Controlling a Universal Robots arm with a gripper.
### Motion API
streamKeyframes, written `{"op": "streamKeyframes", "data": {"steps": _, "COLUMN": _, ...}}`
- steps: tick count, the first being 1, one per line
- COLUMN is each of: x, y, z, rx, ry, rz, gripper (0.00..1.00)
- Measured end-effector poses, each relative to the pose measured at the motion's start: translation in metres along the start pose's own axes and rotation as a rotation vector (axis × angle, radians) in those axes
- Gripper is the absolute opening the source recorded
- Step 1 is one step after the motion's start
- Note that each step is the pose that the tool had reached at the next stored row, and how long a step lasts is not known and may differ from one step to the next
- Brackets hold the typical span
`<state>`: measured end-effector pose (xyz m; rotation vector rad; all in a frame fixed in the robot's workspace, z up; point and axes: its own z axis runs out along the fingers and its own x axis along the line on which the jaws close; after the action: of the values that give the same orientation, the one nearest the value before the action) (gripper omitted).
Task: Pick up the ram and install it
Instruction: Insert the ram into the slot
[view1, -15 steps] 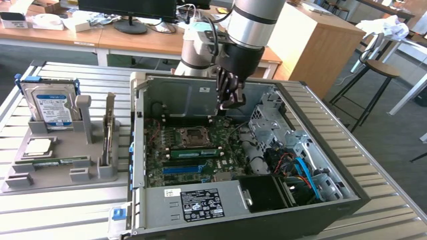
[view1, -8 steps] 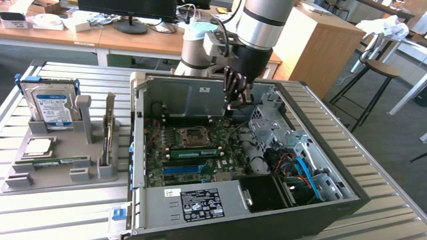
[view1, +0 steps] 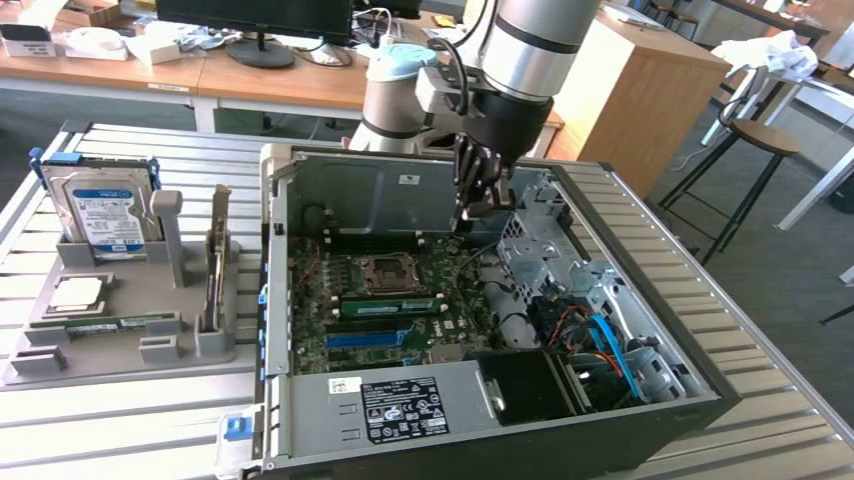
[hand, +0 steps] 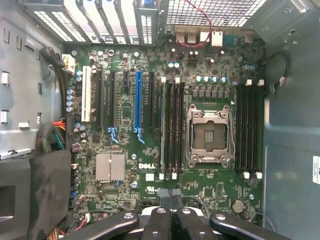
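While the ram (view1: 120, 322) appears to lie in the front groove of the grey holder (view1: 134, 285) on the tabletop (view1: 134, 420), the gripper (view1: 477, 212) hangs well apart from it over the open case (view1: 400, 185), fingers (hand: 162, 225) pressed together on nothing. I judge the pick-up not yet begun; a grasp would call for spread fingers squared to its thin edge. Half sunk in the groove, the stick is hard to make out, and a similar green stick (view1: 387, 305) already stands in the motherboard (hand: 215, 195).
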<state>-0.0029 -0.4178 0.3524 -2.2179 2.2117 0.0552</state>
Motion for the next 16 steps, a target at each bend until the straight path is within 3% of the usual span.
{"op": "streamKeyframes", "data": {"steps": 16, "x": 0.0004, "y": -0.0006, "z": 0.0100, "rx": 0.0000, "ry": -0.0005, "rz": 0.000, "gripper": 0.10}}
